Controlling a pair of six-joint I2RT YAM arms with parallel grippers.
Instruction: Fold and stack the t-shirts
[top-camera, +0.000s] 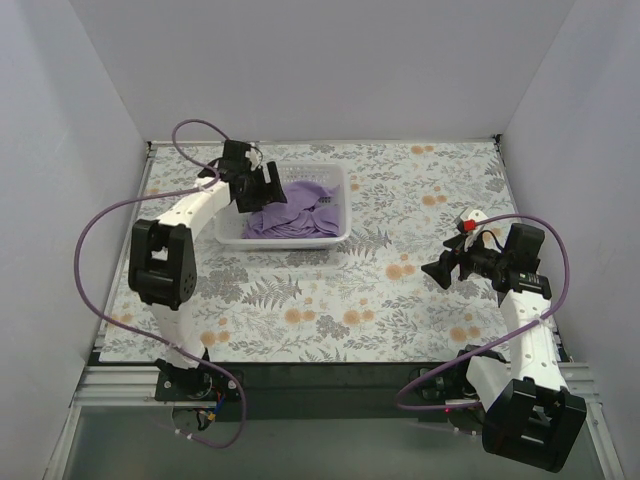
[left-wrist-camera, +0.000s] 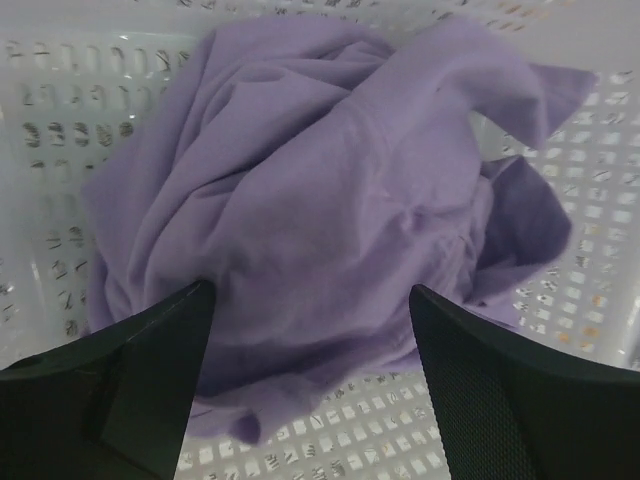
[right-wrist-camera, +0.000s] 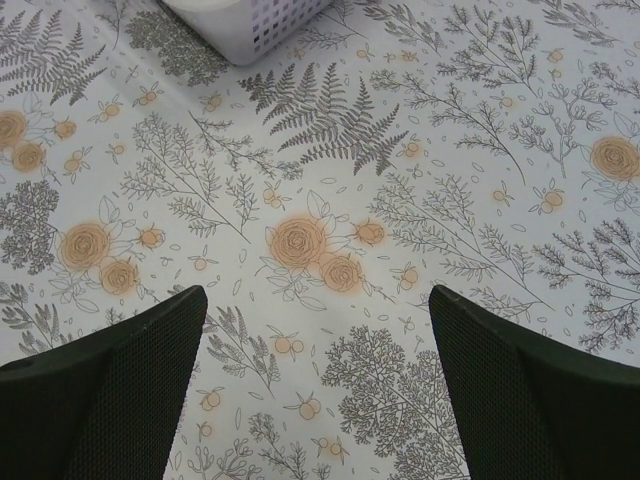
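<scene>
We find the t-shirt (left-wrist-camera: 330, 190) crumpled inside the basket (left-wrist-camera: 60, 120). Left claw (left-wrist-camera: 310, 300) stands wide, straddling it. Right claw (right-wrist-camera: 318, 295) hangs wide above the table (right-wrist-camera: 480, 150), well apart from the basket.

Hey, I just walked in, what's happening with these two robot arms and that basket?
The left gripper is open, poised right over a crumpled purple t-shirt lying in the white basket, apparently about to grab it. The right gripper is open too, holding nothing, hovering above the floral table off to the side. No folding has started yet.
</scene>
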